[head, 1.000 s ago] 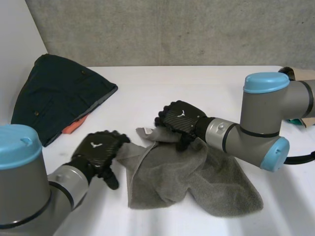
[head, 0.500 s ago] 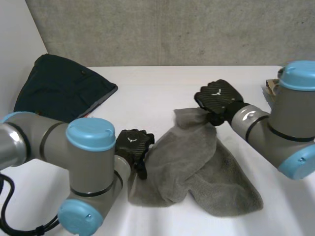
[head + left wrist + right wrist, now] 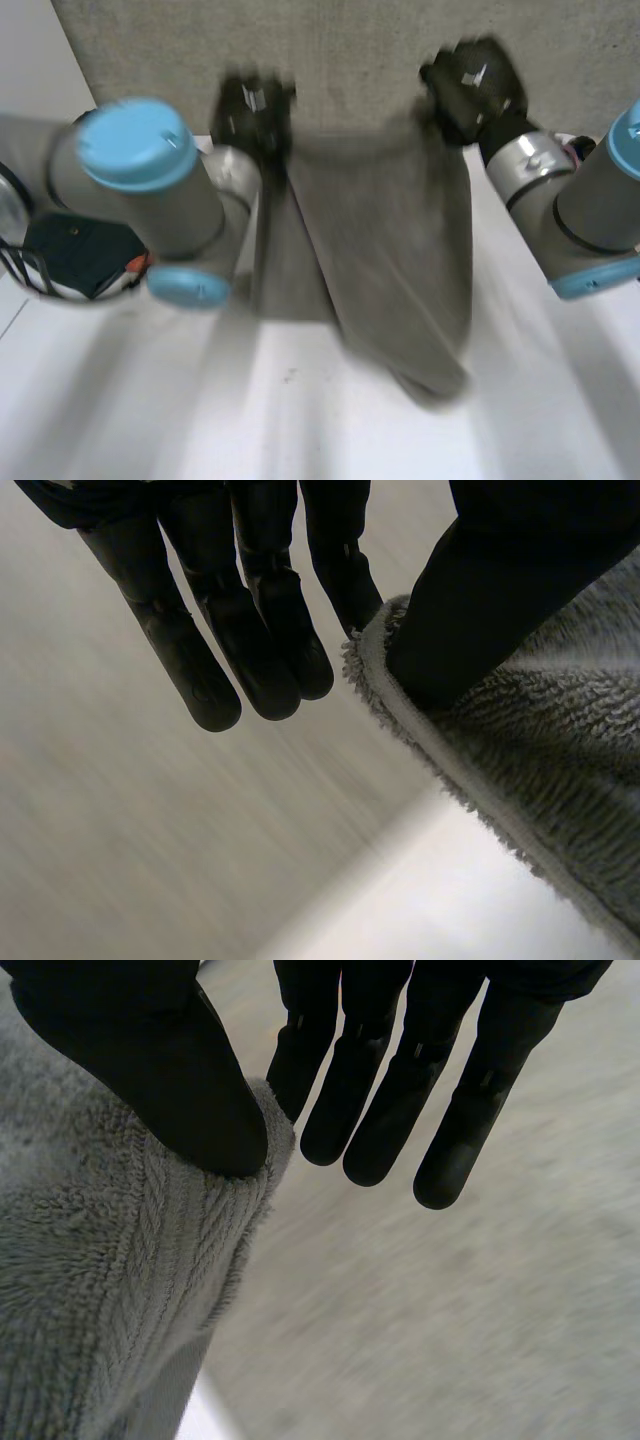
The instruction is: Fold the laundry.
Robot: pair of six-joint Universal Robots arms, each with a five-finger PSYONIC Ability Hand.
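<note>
The grey towel (image 3: 390,250) hangs lengthwise down toward the counter (image 3: 200,420), with the left robot hand (image 3: 255,105) and right robot hand (image 3: 470,85) each pinching one top corner.

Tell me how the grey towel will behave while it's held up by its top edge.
Probably floppy: the towel hangs in loose folds between the left hand and right hand. Its thick looped pile suggests it grips rather than slips under each thumb. Likely light enough for a pinch at its top edge, though it may swing.
</note>
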